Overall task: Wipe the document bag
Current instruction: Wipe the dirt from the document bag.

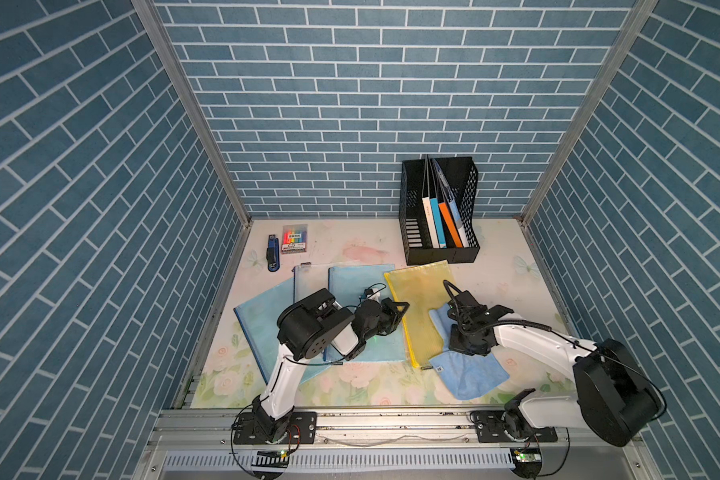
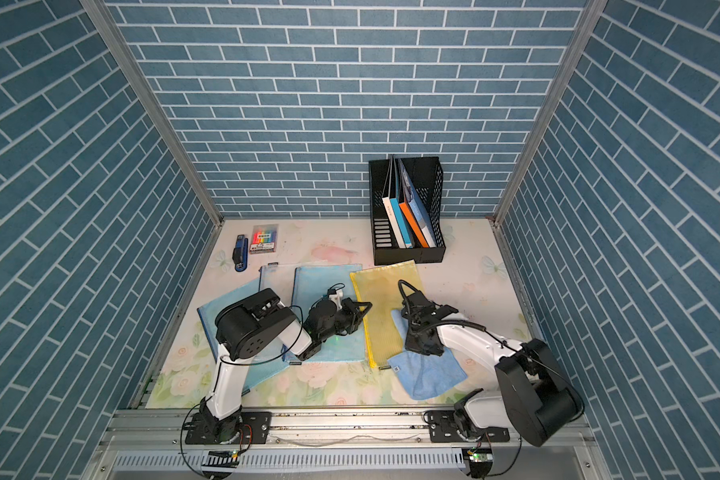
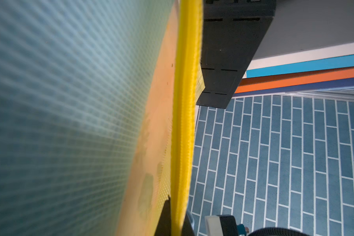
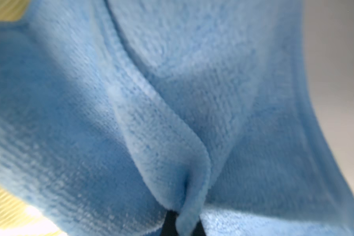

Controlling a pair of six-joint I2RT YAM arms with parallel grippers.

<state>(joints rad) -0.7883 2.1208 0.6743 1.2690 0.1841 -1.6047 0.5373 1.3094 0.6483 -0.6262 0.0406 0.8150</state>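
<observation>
left pincer [image 3: 175,220] clamps the yellow bag [image 1: 418,307] at its 9 o'clock edge; right pincer [image 4: 183,224] pinches a fold of cloth [image 4: 131,102], tips hidden from above. bare worktop [image 1: 516,282] lies at 3 o'clock.

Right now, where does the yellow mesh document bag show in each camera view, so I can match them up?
Top view: yellow mesh document bag lies flat, mid-picture.
Top view: same spot.
Left wrist: its yellow edge crosses the picture's middle.
Right wrist: only yellow slivers at the frame's edge, behind the blue microfibre cloth.
Shared landmark: black mesh file holder at the bag's far end; not in the right wrist view.
</observation>
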